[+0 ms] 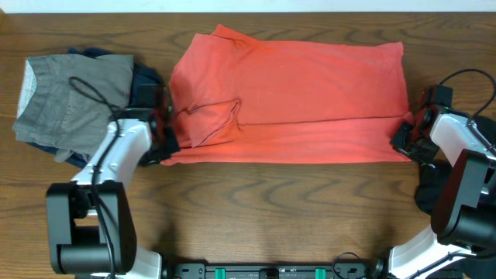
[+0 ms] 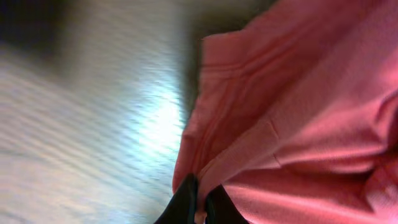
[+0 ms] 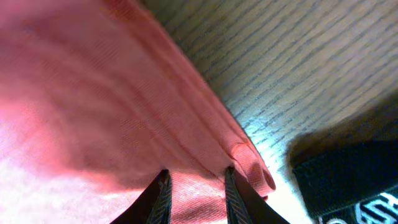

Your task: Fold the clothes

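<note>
Overhead: the shirt (image 1: 310, 85) lies spread across the worktop (image 1: 256, 209), left end effector (image 1: 164, 138) and right end effector (image 1: 404, 139) at its near corners. Left wrist: jaws pinched tight on a thin bit of hem, which could slip free on lifting. Right wrist: part open, around a hem fold; uneven pulls would skew the crease.

No writing can be read anywhere, not even on the coral T-shirt (image 1: 294, 93).
</note>
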Motion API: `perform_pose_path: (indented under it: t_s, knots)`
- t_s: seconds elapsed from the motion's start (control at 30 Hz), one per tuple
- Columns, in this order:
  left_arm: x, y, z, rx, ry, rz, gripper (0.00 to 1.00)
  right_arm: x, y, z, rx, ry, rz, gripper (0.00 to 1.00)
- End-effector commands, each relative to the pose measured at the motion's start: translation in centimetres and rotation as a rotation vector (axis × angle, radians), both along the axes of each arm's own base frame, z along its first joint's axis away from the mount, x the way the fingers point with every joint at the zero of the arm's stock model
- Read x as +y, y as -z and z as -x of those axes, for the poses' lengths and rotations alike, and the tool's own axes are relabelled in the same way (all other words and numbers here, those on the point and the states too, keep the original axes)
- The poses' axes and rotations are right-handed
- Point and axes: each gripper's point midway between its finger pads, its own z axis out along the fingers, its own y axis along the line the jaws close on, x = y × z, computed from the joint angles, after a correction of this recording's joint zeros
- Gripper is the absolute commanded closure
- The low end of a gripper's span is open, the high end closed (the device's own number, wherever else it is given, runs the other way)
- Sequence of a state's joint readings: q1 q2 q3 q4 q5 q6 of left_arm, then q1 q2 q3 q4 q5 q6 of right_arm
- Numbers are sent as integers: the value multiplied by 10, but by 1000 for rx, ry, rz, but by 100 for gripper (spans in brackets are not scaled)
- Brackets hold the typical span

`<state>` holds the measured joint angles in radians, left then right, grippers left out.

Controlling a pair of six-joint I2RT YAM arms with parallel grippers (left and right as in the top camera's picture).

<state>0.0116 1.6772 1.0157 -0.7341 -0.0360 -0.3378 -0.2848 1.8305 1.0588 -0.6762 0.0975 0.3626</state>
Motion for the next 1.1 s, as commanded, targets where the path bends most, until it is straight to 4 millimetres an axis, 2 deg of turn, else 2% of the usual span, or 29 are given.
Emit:
perform_pose_path:
  t_s: [0.0,0.13,0.2,0.4,0.5,0.63,0.77,0.83,0.93,0.97,1.0,1.03,1.07]
  knots:
    - [13,-7,-2,-14,-53,25,94,-3,5,9,38,-2,28,73]
    - [-11,-7,5,15,-45,172,93,-2,5,12,50,-2,24,73]
    - [-16,-6,19,71,-45,189,94,0,6,23,91,0,12,75]
    - [-19,-12,72,290,-64,195,94,6,3,67,254,101,-38,91]
    - [-18,-15,86,348,-68,183,94,6,1,84,315,120,-57,96]
    - [-5,-18,100,405,-69,105,93,-4,-4,100,364,198,-37,97]
    - [1,-21,103,414,-70,68,94,-9,-8,100,333,209,-63,98]
    - [2,-22,99,391,-65,62,94,-5,-14,91,284,156,-96,96]
    - [3,-27,90,334,-64,60,93,10,-31,68,140,75,-184,91]
    - [3,-29,88,322,-64,59,91,13,-37,61,94,53,-203,85]
    - [3,-31,86,307,-64,59,90,16,-46,53,38,29,-217,58]
    - [3,-33,85,298,-64,59,87,18,-53,45,-13,9,-221,38]
    - [3,-35,84,290,-64,59,83,17,-60,38,-60,-10,-216,36]
